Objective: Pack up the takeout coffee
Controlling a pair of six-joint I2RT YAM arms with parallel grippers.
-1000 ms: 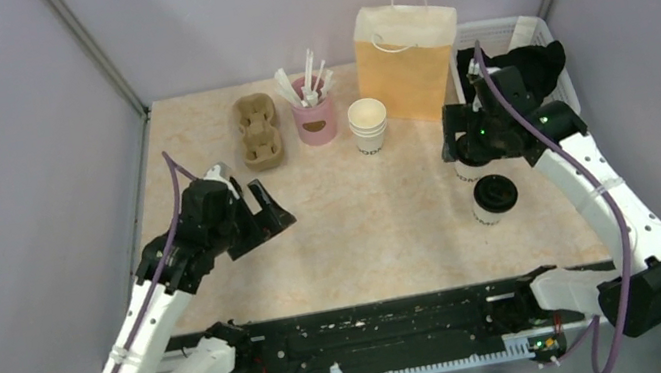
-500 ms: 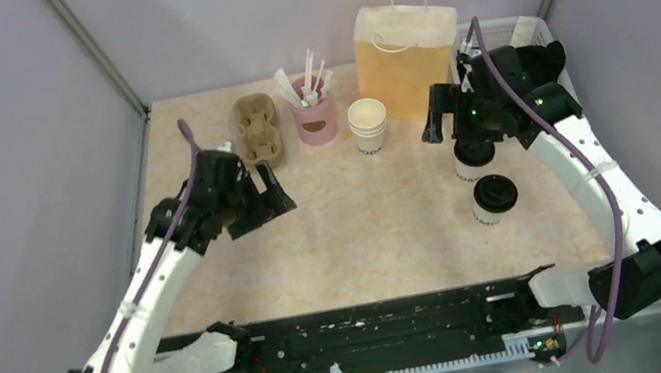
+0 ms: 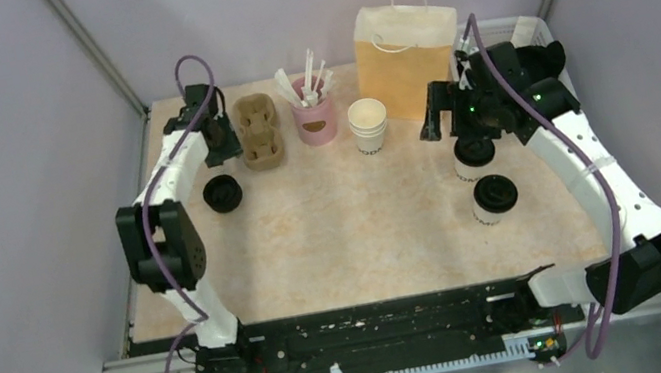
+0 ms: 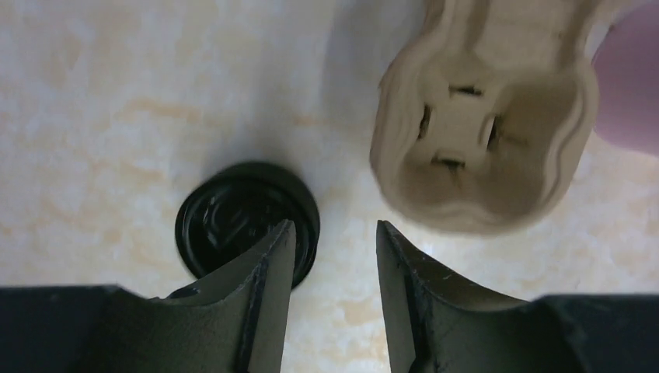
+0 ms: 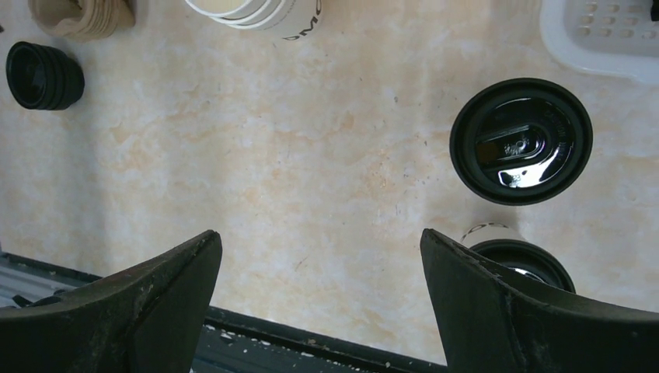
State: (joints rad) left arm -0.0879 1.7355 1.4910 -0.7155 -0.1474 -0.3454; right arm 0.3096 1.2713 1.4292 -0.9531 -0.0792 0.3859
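1. Cups of the takeout coffee stand upright on the right part of the table (image 3: 365, 236): the farther lidded cup (image 3: 474, 154) and the nearer lidded cup (image 3: 494, 198). They are close together, and we cannot tell if they touch.
2. Only the top view shows the paper bag (image 3: 407, 57) at the far edge. The white basket (image 3: 504, 24) sits in the far right corner beside it.
3. In the right wrist view we see one black lid whole and shiny. The other lidded cup is partly hidden behind a finger.
4. The right gripper (image 5: 320, 241) has its jaws spread wide and holds nothing. It hangs above bare tabletop, to the left of the two lidded cups.
5. The left gripper (image 4: 334, 233) has its jaws parted by a small gap and is also empty. Below it lies the stack of loose black lids (image 4: 233, 217), partly covered by one finger, and the cup carrier (image 4: 482, 132) is just beyond. Only this view shows the slots in the bottom of the carrier pocket.
6. From above, the left arm is stretched out near the left wall (image 3: 24, 197), with its gripper squeezed between that wall and the carrier, so we see little room there.
7. The pink cup of stirrers (image 3: 316, 120) and the stack of lidless cups (image 3: 368, 127) stand between the carrier and the bag.
8. A wide bare stretch of tabletop lies between the stack of loose lids and the lidded cups.
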